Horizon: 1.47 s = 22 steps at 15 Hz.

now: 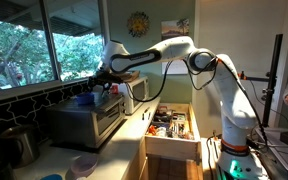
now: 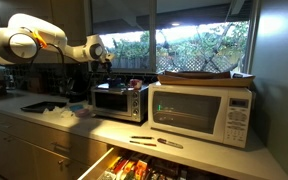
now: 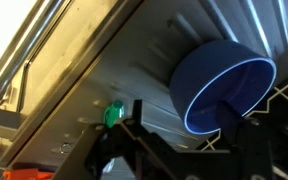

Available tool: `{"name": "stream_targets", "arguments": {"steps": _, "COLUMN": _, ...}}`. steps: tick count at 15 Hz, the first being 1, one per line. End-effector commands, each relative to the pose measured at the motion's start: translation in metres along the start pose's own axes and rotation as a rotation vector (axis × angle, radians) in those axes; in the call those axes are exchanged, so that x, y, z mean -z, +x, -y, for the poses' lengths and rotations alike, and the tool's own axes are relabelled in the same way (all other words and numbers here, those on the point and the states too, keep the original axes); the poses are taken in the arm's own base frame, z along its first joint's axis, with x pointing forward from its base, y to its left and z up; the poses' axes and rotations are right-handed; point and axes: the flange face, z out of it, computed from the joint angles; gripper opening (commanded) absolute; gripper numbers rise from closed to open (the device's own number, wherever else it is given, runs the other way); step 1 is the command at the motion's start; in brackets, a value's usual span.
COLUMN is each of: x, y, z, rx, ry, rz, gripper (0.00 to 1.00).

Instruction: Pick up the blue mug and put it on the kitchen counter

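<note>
The blue mug point(image 3: 219, 80) stands on the ribbed steel top of the toaster oven point(image 1: 89, 120), and the wrist view looks into its open mouth. It shows as a small blue shape in an exterior view point(image 1: 86, 97). My gripper point(image 3: 182, 112) is open right at the mug. One finger is beside the mug's outer wall and the other is in front of its mouth. In both exterior views the gripper point(image 1: 103, 84) point(image 2: 104, 67) hovers over the toaster oven point(image 2: 119, 100). The pale kitchen counter point(image 1: 132, 135) point(image 2: 84, 124) runs beneath.
A white microwave point(image 2: 199, 112) stands beside the toaster oven. An open wooden drawer of utensils point(image 1: 172, 125) point(image 2: 144, 168) juts out below the counter. A dark pot point(image 1: 19, 143) and a pink-purple bowl point(image 1: 84, 163) sit on the counter. A small green item point(image 3: 112, 114) shows near the jaws.
</note>
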Motion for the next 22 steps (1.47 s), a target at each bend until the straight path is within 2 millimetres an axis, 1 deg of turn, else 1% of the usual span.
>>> {"name": "stream_targets", "arguments": {"steps": 1, "x": -0.016, "y": 0.007, "z": 0.009, "rx": -0.006, "ry": 0.010, "rz": -0.001, "gripper": 0.77}}
{"name": "stream_targets", "arguments": {"steps": 4, "x": -0.024, "y": 0.010, "z": 0.014, "rx": -0.009, "ry": 0.012, "rz": 0.000, "gripper": 0.79}}
{"name": "stream_targets", "arguments": {"steps": 8, "x": -0.030, "y": 0.012, "z": 0.019, "rx": -0.017, "ry": 0.019, "rz": 0.006, "gripper": 0.73}}
{"name": "stream_targets", "arguments": {"steps": 9, "x": -0.030, "y": 0.013, "z": 0.020, "rx": -0.020, "ry": 0.019, "rz": 0.006, "gripper": 0.66}}
{"name": "stream_targets", "arguments": {"steps": 10, "x": -0.030, "y": 0.013, "z": 0.020, "rx": -0.023, "ry": 0.020, "rz": 0.005, "gripper": 0.49}}
{"name": "stream_targets", "arguments": {"steps": 11, "x": -0.030, "y": 0.014, "z": 0.020, "rx": -0.023, "ry": 0.021, "rz": 0.004, "gripper": 0.48}}
{"name": "stream_targets", "arguments": {"steps": 12, "x": -0.030, "y": 0.015, "z": 0.021, "rx": -0.025, "ry": 0.023, "rz": 0.002, "gripper": 0.41}}
{"name": "stream_targets", "arguments": {"steps": 13, "x": -0.030, "y": 0.015, "z": 0.022, "rx": -0.026, "ry": 0.023, "rz": 0.001, "gripper": 0.31}}
{"name": "stream_targets", "arguments": {"steps": 15, "x": -0.030, "y": 0.016, "z": 0.021, "rx": -0.028, "ry": 0.021, "rz": 0.002, "gripper": 0.15}}
{"name": "stream_targets", "arguments": {"steps": 17, "x": -0.030, "y": 0.017, "z": 0.021, "rx": -0.029, "ry": 0.018, "rz": 0.006, "gripper": 0.02}}
{"name": "stream_targets", "arguments": {"steps": 18, "x": -0.030, "y": 0.017, "z": 0.021, "rx": -0.029, "ry": 0.014, "rz": 0.010, "gripper": 0.00}}
{"name": "stream_targets", "arguments": {"steps": 20, "x": -0.029, "y": 0.015, "z": 0.020, "rx": -0.016, "ry": -0.008, "rz": 0.025, "gripper": 0.00}}
{"name": "stream_targets", "arguments": {"steps": 21, "x": -0.027, "y": 0.014, "z": 0.019, "rx": -0.007, "ry": -0.023, "rz": 0.032, "gripper": 0.01}}
{"name": "stream_targets", "arguments": {"steps": 22, "x": -0.020, "y": 0.013, "z": 0.017, "rx": 0.003, "ry": -0.040, "rz": 0.045, "gripper": 0.01}}
